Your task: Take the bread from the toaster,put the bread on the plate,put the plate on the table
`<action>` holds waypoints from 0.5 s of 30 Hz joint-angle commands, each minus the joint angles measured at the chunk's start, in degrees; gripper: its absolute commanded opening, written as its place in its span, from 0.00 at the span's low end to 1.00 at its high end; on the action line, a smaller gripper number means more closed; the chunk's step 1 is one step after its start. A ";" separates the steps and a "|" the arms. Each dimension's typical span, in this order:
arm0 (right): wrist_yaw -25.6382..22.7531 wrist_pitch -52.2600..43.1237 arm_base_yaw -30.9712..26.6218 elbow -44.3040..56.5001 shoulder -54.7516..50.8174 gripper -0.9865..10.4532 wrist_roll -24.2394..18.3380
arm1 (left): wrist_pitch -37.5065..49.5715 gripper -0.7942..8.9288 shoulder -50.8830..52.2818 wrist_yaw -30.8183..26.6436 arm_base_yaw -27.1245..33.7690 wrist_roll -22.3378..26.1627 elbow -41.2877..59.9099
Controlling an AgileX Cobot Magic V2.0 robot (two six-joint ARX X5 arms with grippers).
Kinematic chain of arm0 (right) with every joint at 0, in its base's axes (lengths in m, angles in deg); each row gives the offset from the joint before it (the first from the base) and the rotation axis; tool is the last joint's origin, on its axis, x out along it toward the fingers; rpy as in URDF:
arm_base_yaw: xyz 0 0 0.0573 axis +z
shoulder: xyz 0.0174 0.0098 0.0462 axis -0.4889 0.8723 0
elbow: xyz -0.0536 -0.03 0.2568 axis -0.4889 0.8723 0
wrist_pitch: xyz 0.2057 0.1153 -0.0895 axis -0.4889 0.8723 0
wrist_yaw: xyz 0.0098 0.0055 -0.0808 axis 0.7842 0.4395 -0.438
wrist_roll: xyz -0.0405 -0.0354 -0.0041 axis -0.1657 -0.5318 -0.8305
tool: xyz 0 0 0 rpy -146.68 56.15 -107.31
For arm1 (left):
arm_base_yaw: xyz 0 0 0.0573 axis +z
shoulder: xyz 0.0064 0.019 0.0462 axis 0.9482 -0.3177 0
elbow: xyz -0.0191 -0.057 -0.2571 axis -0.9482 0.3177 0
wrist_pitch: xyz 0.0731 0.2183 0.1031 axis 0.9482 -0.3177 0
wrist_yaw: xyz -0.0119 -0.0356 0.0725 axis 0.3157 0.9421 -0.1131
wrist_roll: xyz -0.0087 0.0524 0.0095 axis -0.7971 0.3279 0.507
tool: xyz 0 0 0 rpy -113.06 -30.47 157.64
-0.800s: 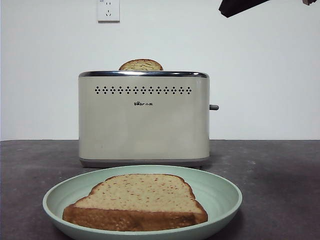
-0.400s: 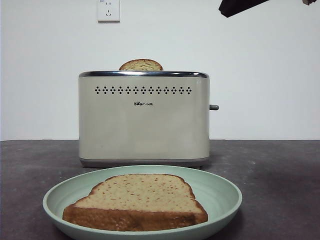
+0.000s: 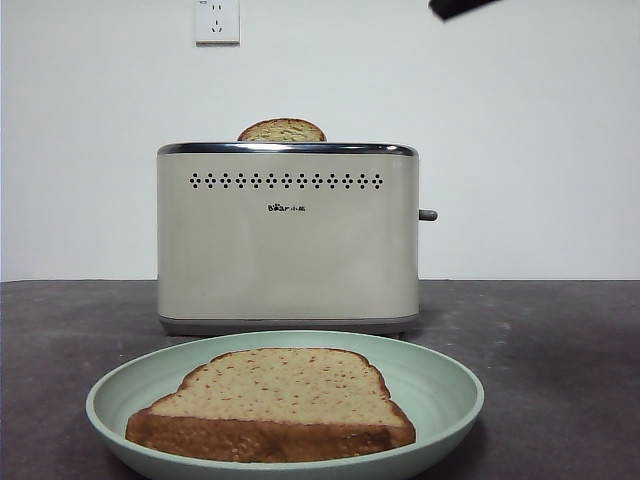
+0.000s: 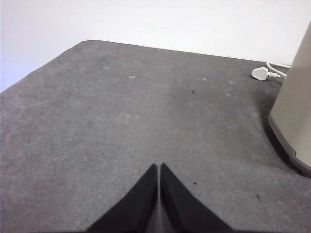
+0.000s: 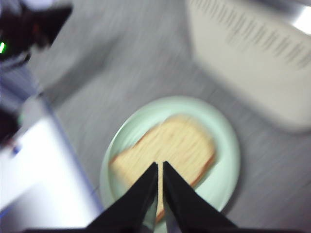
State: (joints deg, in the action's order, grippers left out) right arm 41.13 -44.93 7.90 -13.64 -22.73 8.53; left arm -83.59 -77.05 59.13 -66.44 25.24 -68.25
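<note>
Bread (image 3: pixel 272 403) on plate (image 3: pixel 440 385) — right-wrist view blurred.

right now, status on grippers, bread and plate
Left gripper shut, over bare table. Right gripper shut, empty, above the plate. Bread flat on plate, before the toaster. Nothing in the way.

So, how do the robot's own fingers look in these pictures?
Both grippers, left and right, have two plain matte black fingers that taper to narrow wedge tips. No cables or markings show on them. In the front view only a black tip shows.
</note>
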 commanded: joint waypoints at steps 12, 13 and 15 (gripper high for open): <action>0.81 -28.50 -31.36 19.23 -19.87 0.09 -2.23 | -0.17 0.09 0.02 0.13 0.20 -0.28 1.36; 0.81 -30.29 -32.98 21.31 -22.08 0.09 -2.32 | -0.17 0.09 0.02 0.13 0.20 -0.28 1.36; 0.81 -33.86 -36.54 25.86 -26.64 0.09 -2.67 | -0.17 0.09 0.02 0.13 0.20 -0.28 1.36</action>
State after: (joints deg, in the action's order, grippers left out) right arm 41.85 -77.39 -27.66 10.95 -48.28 5.52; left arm -83.59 -77.05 59.15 -66.44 25.13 -68.25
